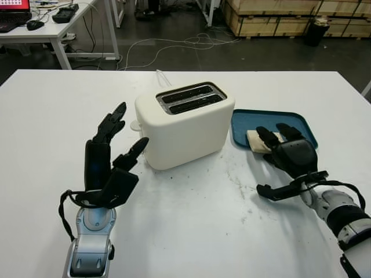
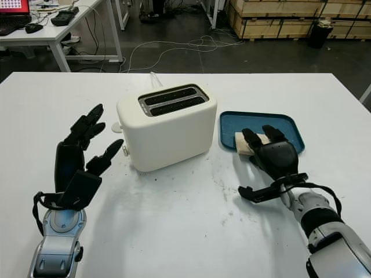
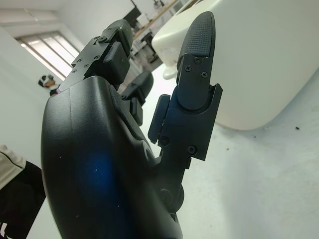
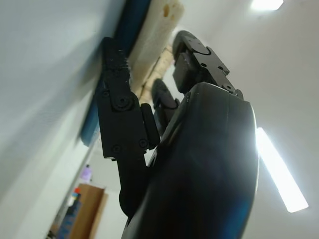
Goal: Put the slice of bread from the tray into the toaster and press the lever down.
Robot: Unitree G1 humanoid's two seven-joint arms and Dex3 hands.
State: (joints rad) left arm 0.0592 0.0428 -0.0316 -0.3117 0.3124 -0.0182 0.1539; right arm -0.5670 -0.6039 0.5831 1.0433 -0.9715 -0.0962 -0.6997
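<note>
Reaching over the bread

My right hand (image 1: 288, 152) hovers uncurled, gripping nothing, fingers over the bread slice (image 1: 255, 141) on the blue tray (image 1: 272, 117). It looks light, soft, crushable: I'd pinch its near edge gently. Left hand (image 1: 110, 159) empty, beside the toaster (image 1: 184, 123).

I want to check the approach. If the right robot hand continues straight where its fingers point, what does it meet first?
Most likely the slice of bread on the blue tray. The right robot hand already reaches over the tray's near edge; whether it touches the bread is unclear.
</note>
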